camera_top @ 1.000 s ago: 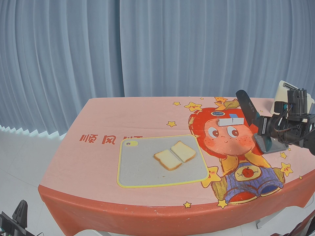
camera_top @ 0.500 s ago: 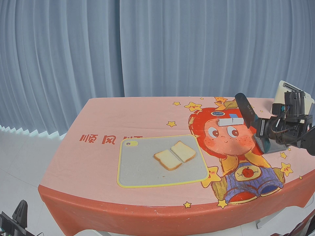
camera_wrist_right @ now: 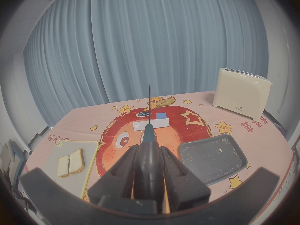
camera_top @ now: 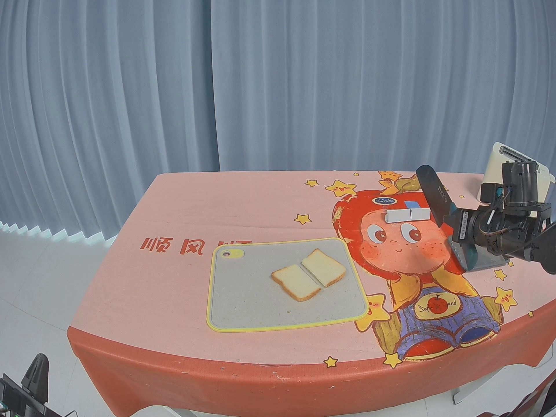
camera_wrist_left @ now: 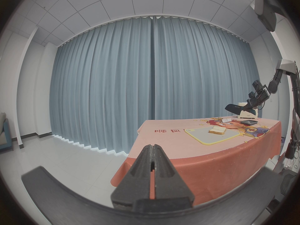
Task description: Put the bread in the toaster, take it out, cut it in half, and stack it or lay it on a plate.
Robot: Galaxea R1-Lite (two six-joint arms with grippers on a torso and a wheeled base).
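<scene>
Bread (camera_top: 308, 274), a pale slice already cut into two halves, lies unmoved on the grey yellow-rimmed cutting board (camera_top: 243, 296), while the right gripper (camera_wrist_right: 148, 152), jaws clamped on the teal-handled black knife (camera_top: 438, 195), has drawn back slightly above the dark grey rectangular tray (camera_top: 492, 260), so cutting looks done and plating remains. Behind the tray stands the cream toaster (camera_top: 497, 172); the knife likely needs setting down first, and the left gripper (camera_wrist_left: 152, 153), jaws pressed together, hangs low, well apart from the pink-clothed table (camera_top: 191, 204)
</scene>
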